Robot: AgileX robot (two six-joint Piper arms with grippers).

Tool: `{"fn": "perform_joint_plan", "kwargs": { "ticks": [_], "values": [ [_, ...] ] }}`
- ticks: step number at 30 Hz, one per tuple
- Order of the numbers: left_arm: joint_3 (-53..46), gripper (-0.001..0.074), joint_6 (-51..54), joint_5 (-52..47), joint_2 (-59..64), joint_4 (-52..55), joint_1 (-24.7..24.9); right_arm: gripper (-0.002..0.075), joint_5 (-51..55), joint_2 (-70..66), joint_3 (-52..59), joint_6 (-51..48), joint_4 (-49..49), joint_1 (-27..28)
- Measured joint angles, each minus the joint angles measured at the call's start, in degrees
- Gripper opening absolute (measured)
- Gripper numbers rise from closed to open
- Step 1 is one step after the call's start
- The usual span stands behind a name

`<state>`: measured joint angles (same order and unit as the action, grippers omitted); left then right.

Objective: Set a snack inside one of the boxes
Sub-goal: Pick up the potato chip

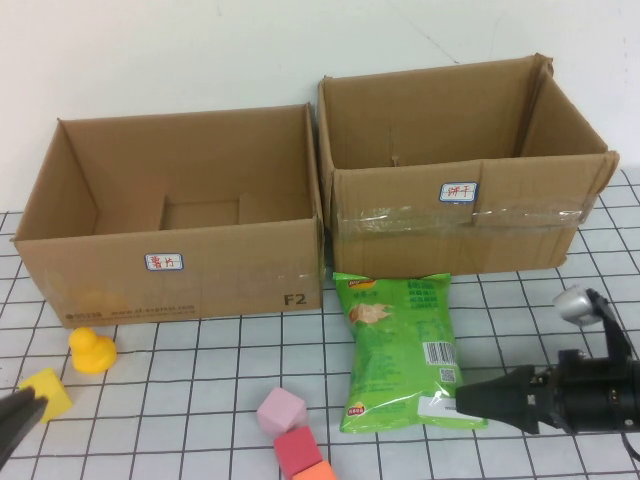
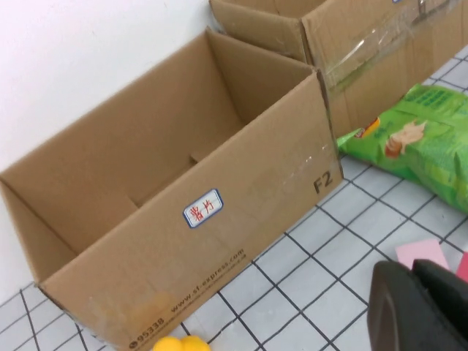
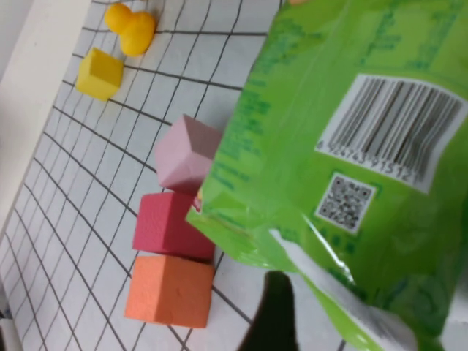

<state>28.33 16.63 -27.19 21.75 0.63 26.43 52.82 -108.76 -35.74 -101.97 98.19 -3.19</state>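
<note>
So far nothing is in a box. From the high view, the green snack bag (image 1: pixel 400 350) lies flat on the table, right at the tip of the right gripper (image 1: pixel 468 402), which is open at the bag's bottom corner. Both boxes, the left box (image 1: pixel 170 270) and the right box (image 1: pixel 460 215), sit beyond the bag, away from that gripper, and look empty. The left gripper (image 1: pixel 15 420) waits far off to the side; its fingers are shut.

From the left wrist view, the left box is open and empty.

From the right wrist view, the bag is shiny, crinkly and puffy, with a barcode. Grabbing, lifting and dropping are all left.
</note>
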Motion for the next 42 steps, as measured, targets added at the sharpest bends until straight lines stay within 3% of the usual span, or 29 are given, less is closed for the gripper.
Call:
{"fn": "perform_joint_plan", "kwargs": {
  "ticks": [13,25,28,36,42],
  "values": [
    [-3.55,-0.0001,-4.86,0.59,-3.79,0.4,0.0,0.0599,-0.69,-3.8,-7.38,-0.68,0.0,-4.42],
    [-3.55,-0.0001,-6.1,-1.48,-3.79,0.4,0.0,0.0574,-1.89,-7.42,-9.08,-0.12,0.13,-4.65],
    [-3.55,-0.0001,-6.1,-1.77,-3.79,0.4,0.0,0.0482,-2.4,-7.56,-9.22,-0.12,0.24,-4.65],
    [-3.55,-0.0001,-6.18,-1.99,-3.79,0.4,0.0,0.0085,-1.18,-7.9,-9.22,-0.12,0.24,-4.65],
    [-3.55,-0.0001,-6.52,-2.75,-3.79,0.4,0.0,0.0018,4.5,-7.9,-9.22,-0.01,0.24,-4.55]
  ]
}}
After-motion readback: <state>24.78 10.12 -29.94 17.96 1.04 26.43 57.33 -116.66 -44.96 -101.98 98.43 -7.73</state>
